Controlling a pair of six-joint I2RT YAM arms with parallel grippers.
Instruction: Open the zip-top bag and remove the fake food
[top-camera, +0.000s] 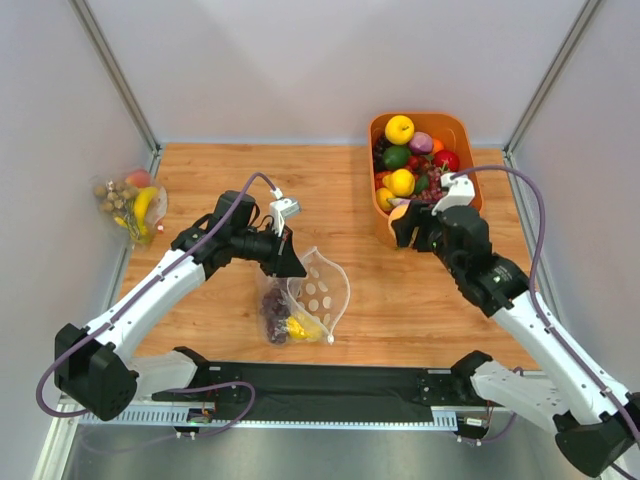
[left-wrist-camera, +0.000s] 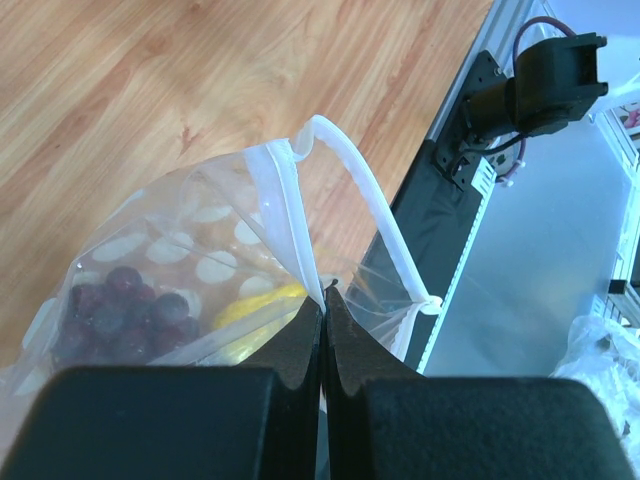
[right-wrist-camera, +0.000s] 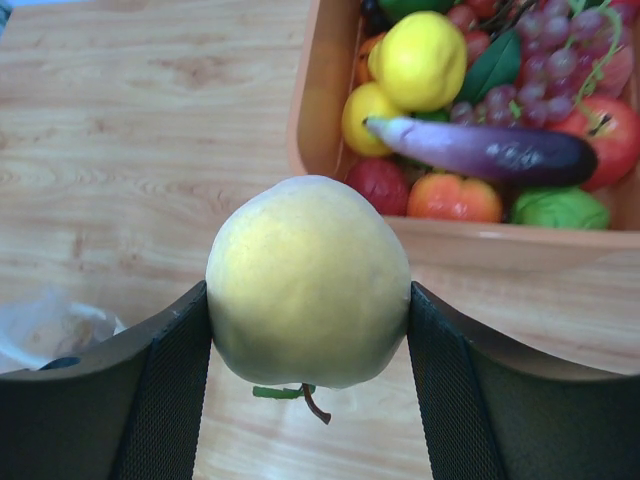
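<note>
Yellow round fruit (right-wrist-camera: 308, 285) fills centre frame, clamped between the right jaws; left jaws pinch the zip-top bag (left-wrist-camera: 200, 250) at its zip strip (left-wrist-camera: 285, 220).

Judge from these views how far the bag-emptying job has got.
Done: the zip-top bag is open, its zip strip parted. In hand: the left gripper pinches the bag's edge while the right gripper holds a round yellow fruit near the orange basket. Left: the grapes and a small yellow fruit lie inside the bag.
</note>
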